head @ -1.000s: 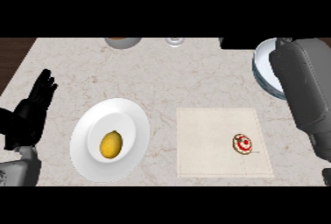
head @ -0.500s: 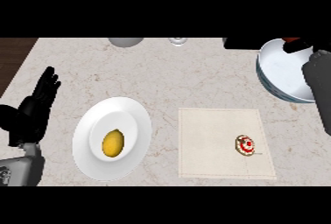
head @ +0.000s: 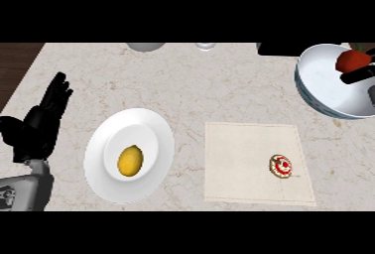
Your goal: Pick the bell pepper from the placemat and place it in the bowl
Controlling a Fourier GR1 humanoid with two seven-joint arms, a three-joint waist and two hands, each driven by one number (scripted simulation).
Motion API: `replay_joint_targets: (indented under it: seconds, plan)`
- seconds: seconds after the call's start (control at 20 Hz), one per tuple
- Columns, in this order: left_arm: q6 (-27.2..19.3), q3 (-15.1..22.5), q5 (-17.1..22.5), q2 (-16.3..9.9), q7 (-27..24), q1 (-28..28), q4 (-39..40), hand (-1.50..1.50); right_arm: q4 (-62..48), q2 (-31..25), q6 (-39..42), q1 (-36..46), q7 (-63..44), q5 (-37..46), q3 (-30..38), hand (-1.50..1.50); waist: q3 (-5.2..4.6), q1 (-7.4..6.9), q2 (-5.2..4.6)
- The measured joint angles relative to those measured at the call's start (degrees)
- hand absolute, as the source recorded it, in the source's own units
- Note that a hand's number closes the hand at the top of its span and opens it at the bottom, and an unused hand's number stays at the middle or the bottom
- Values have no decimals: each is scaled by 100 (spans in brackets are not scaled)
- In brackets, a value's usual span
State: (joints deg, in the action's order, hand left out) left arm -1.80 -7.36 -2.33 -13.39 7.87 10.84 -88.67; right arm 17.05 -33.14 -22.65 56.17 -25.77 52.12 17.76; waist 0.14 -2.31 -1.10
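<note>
At the far right, a red bell pepper [head: 352, 60] hangs over the white bowl [head: 319, 79]. My right hand [head: 359, 76] shows only as black fingers curled round the pepper, and most of the hand is cut off by the view's edge. The beige placemat [head: 245, 163] lies below the bowl, bearing a small round red-and-white thing [head: 281, 165]. My left hand [head: 42, 121] rests open at the left edge, fingers up.
A white plate [head: 150, 130] with a yellow lemon [head: 130, 160] sits left of the placemat. At the counter's far edge stand a grey round vessel [head: 147, 46], a glass [head: 206, 46] and a dark object [head: 278, 48]. The counter ends at the left.
My right forearm has drawn off to the far right, uncovering the bowl. The red pepper now shows in the hand over the bowl. The left hand stays put.
</note>
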Motion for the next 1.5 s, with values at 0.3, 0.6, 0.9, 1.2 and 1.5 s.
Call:
replay_joint_targets:
  seconds: [0.3,0.6,0.9,1.2,1.5]
  plan:
    - [82,-79,50,-63,-39,-82,-2,0,-264,-65,249,-193,957,-538,458,-150,5,3,11]
    - [68,-173,77,-68,-113,-164,80,0,255,-17,-216,-256,2059,-1674,1493,-150,14,116,51]
    - [-27,-186,12,-60,-5,-146,14,0,763,-212,66,-652,3124,-2931,2556,-150,4,234,95]
    - [7,-267,43,-88,-6,-274,-38,0,1288,-359,963,-1712,3446,-3743,3009,-150,-11,316,135]
    - [-17,-242,-3,-68,123,-259,-147,0,2070,-361,2082,-2814,3572,-4560,3363,-150,-17,352,149]
